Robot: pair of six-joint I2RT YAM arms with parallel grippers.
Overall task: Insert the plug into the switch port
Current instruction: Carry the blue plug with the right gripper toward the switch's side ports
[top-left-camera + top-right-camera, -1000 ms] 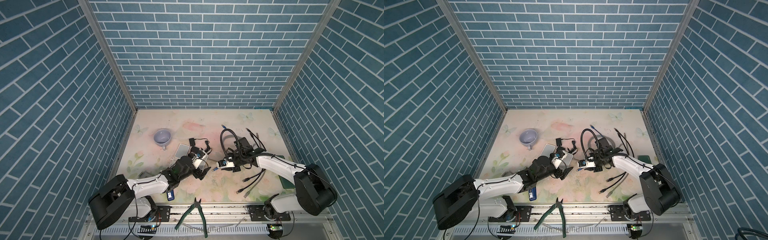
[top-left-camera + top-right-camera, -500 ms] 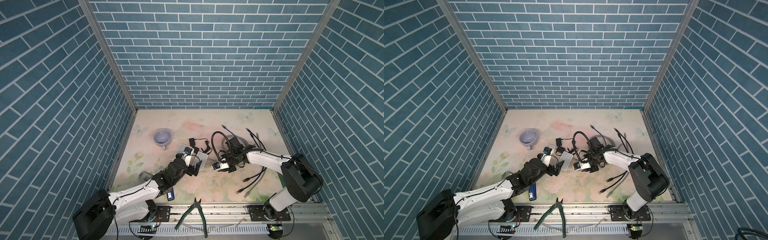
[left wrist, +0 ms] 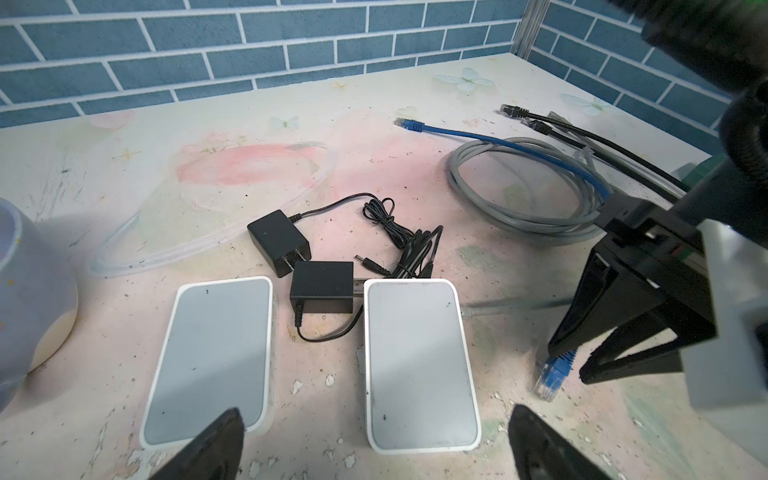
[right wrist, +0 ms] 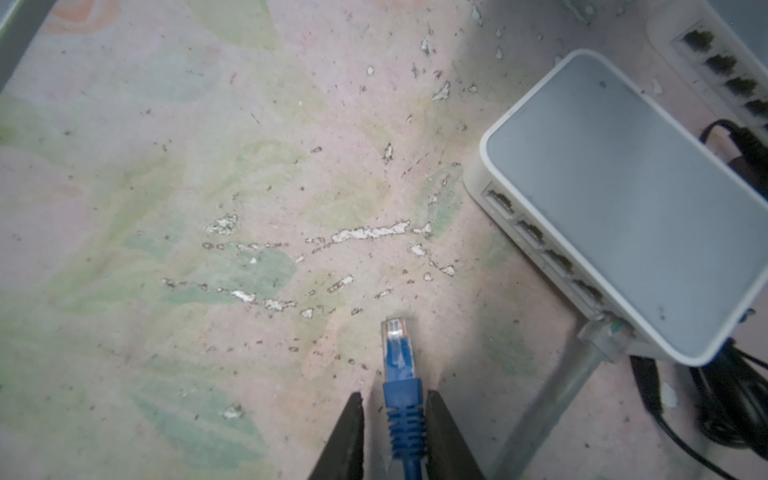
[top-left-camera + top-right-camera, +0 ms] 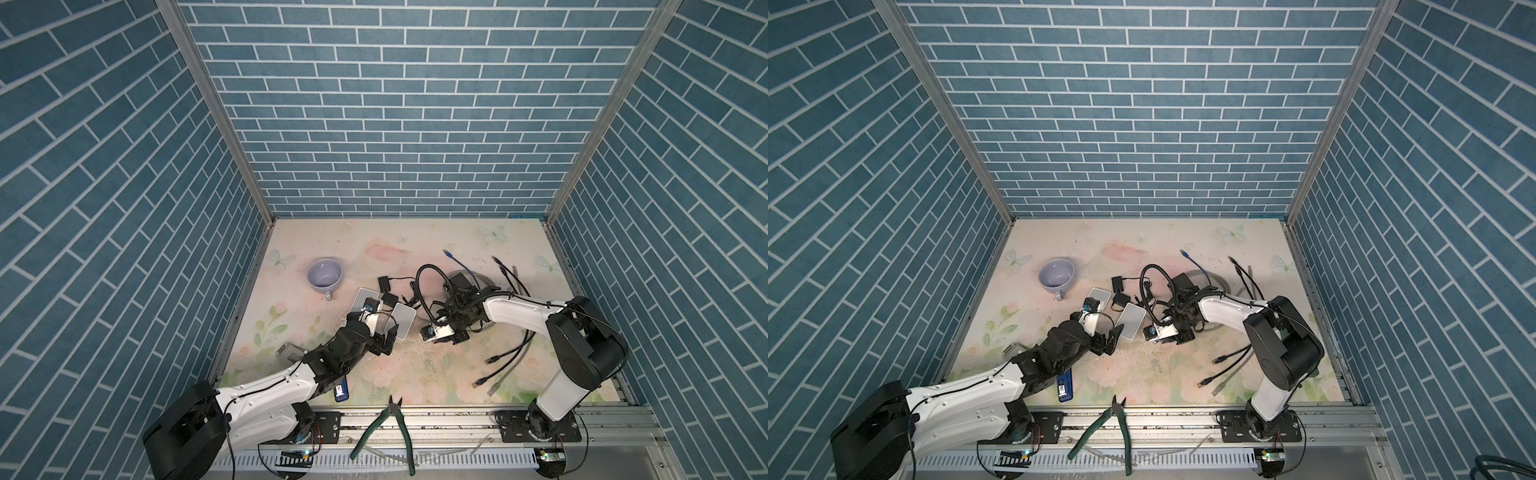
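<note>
Nothing legible in any of these, honestly. The closest thing to a label is the white sticker on the small blue device [image 5: 340, 388] at the lower edge of the table in both top views [image 5: 1064, 384]. There's some dark print on it, but it's way too tiny to make out. The grey lid of the switch [image 4: 623, 199] on the right of the right wrist view is just plain, apart from a few dark specks.
</note>
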